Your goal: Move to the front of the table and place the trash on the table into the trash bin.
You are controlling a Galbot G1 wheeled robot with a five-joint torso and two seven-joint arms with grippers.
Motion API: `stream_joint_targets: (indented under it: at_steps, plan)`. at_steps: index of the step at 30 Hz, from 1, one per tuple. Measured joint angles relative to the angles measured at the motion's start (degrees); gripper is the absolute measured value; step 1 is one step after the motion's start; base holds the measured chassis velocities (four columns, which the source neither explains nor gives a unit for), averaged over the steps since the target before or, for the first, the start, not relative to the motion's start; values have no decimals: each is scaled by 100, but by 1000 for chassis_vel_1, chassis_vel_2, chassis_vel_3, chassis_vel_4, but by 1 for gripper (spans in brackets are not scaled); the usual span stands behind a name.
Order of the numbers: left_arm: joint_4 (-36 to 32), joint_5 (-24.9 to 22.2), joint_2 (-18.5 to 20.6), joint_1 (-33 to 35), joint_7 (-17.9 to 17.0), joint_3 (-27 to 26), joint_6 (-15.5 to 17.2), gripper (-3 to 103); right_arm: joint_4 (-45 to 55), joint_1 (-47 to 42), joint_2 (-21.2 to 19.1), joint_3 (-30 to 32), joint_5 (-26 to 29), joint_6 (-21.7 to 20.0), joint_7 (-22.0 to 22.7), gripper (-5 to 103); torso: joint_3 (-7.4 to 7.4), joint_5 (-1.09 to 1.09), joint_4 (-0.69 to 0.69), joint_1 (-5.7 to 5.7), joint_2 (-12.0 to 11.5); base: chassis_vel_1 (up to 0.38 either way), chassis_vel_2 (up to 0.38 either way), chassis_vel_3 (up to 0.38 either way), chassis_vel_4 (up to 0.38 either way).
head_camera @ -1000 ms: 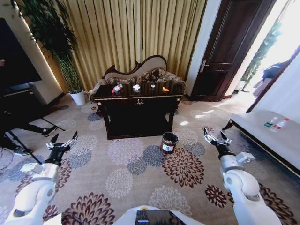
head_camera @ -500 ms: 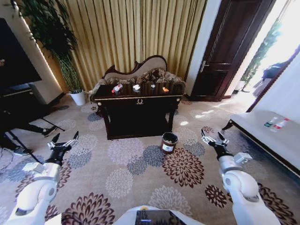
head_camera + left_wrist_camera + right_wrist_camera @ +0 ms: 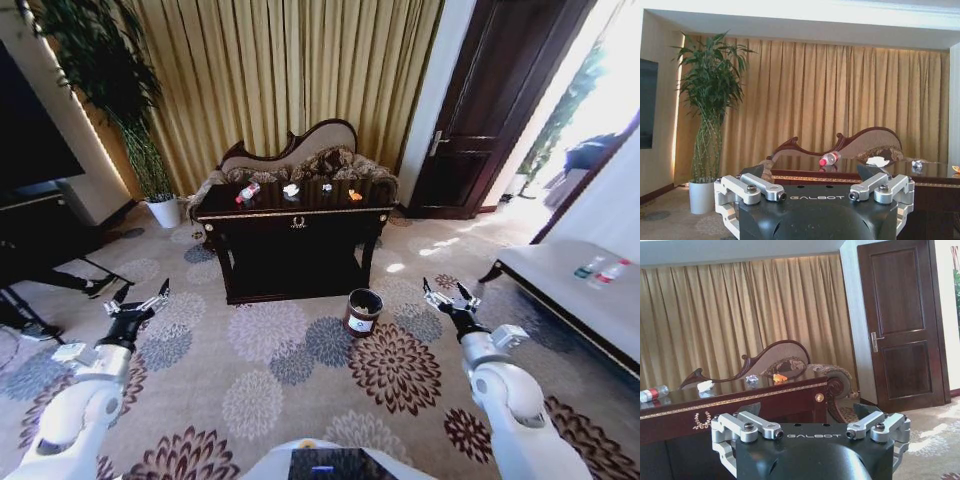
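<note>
So I'm facing the dark wooden worktop (image 3: 295,212) from a little way back on the flowery carpet (image 3: 270,375); my left hand (image 3: 137,303) hangs low out to my left, fingers spread wide, nothing in it; my right hand (image 3: 449,298) is low on my right, also spread and empty. The trash sits in a row along the top: a clear bottle with a red cap (image 3: 248,191) lying on its side toward the left, crumpled white paper (image 3: 291,189) next to it, a small silvery wrapper (image 3: 326,186), then an orange wrapper (image 3: 354,195) near the right end. The little brown bin (image 3: 361,311) stands on the carpet just in front of the worktop's right leg, nearer my right hand than my left; it's upright with its white label facing me.
</note>
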Motion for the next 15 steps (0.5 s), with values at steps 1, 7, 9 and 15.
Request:
stream_joint_targets:
  at_steps: [1, 7, 9, 15]
  plan:
    - [0, 0, 0, 0, 0, 0, 0, 100, 0, 0, 0, 0, 0, 0, 0, 100, 0, 0, 0, 0, 0, -179, 192, 161, -191]
    - [15, 0, -1, 13, 11, -8, 0, 100, 1, -2, 18, -8, 0, 5, -11, 100, -1, -1, 0, -1, 1, -178, 184, 156, -165]
    - [15, 0, -6, 17, 14, -11, -1, 100, 3, -1, 19, -8, 0, 6, -13, 100, -1, 0, 0, -2, 1, -131, 178, 146, -155]
    - [13, -1, -30, 45, 29, -21, -6, 100, 13, -18, 25, -7, 4, 9, -29, 100, -2, -2, -1, -3, 2, -164, 162, 148, -160]
